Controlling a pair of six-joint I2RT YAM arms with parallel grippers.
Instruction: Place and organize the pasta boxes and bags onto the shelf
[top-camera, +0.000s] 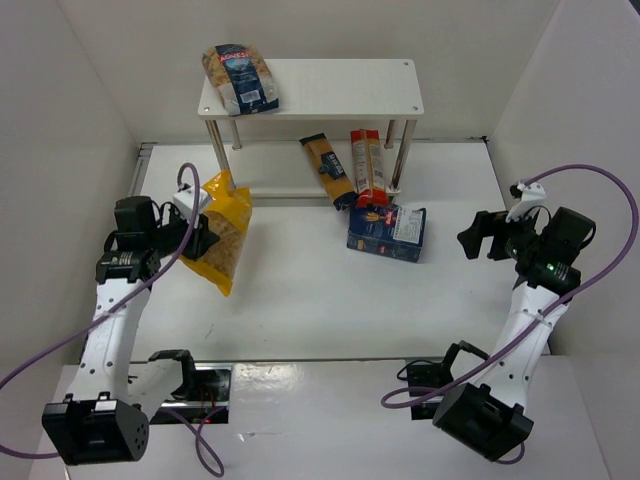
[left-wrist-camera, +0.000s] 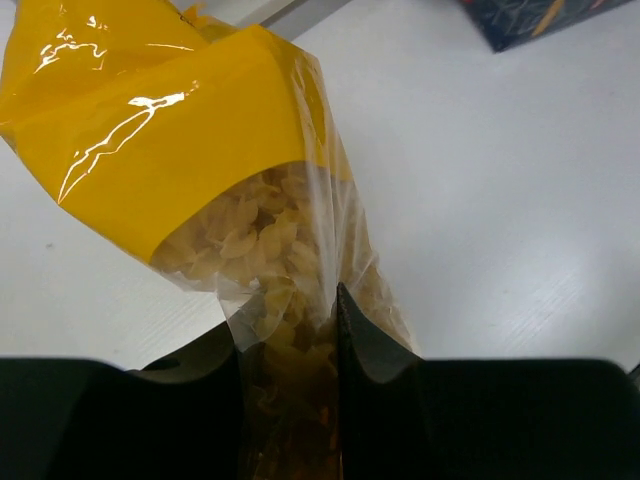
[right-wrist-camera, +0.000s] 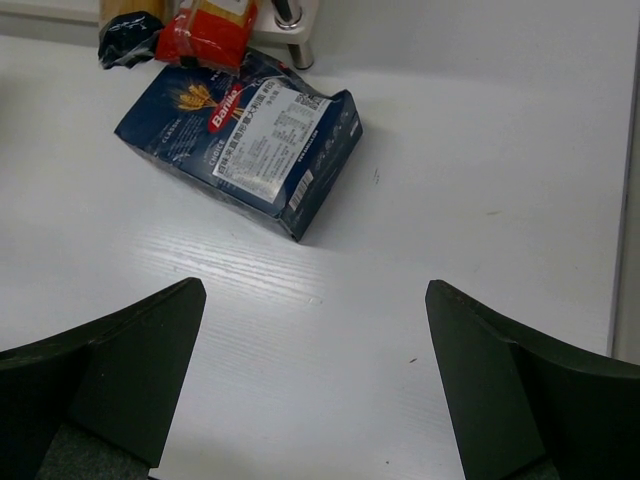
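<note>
Overhead rear view facing shelf (top-camera: 340, 90), close wrist views sharing dark-blue box (right-wrist-camera: 240, 130)

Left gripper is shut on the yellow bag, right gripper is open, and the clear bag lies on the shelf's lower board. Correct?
Not quite. The clear bag lies on the top board of the shelf, not the lower one, as the top external view shows. The rest holds: the left gripper is shut on the yellow bag, and the right gripper is open.

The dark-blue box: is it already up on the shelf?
No, the dark-blue box lies flat on the table in front of the white shelf.
</note>
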